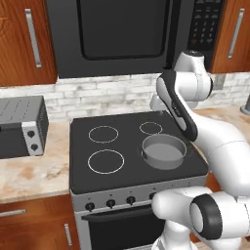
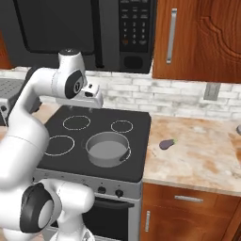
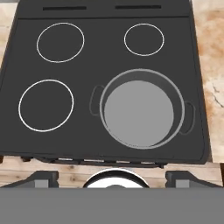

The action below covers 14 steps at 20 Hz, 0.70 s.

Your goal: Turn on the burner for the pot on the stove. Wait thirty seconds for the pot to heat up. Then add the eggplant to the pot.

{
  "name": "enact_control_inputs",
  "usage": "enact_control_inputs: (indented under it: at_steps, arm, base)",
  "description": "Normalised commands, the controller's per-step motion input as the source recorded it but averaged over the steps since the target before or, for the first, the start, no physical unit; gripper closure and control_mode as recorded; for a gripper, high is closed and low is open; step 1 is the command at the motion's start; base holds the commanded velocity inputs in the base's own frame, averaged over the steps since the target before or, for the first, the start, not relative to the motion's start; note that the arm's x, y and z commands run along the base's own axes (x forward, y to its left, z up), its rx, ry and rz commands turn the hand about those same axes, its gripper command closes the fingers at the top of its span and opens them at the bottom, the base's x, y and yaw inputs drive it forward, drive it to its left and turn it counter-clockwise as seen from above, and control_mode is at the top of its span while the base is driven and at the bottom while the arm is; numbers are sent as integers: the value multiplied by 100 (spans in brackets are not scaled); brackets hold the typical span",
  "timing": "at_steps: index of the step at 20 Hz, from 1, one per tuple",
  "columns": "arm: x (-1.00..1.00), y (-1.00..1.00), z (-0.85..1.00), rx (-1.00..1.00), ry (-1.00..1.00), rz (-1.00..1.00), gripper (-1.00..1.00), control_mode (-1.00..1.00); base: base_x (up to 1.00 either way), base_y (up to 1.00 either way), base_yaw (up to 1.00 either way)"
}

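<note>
We look down on the stove (image 3: 109, 57) from a tool (image 2: 94, 96) held high above its front edge, a vantage that takes in all four rings at once and suggests we are sizing up the scene before any knob is touched. The pot (image 3: 141, 109) sits squarely on the front right ring, empty and grey inside, its two small handles out to the sides; it is already where heat would reach it, so what remains, in our judgement, is the burner itself. The row of black knobs (image 1: 111, 202) runs along the silver front strip, well below the tool and untouched. The eggplant (image 2: 166, 144) lies on the bench (image 2: 202, 155) just to the right of the stove, near the cooktop's edge, handy for a short carry to the pot later. Our tool's jaws stand spread wide and carry nothing, touching neither pot nor glass, its two dark finger tips (image 3: 43, 178) far apart
</note>
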Motion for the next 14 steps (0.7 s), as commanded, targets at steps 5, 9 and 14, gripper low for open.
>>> enact_control_inputs:
  at_steps: [5, 9, 14]
  arm:
    - [0, 0, 0, 0, 0, 0, -100, 100]
    - [0, 0, 0, 0, 0, 0, -100, 100]
    - [0, 0, 0, 0, 0, 0, -100, 100]
  base:
    - [-28, -34, 0]
    - [-1, -56, 0]
    - [0, -67, 0]
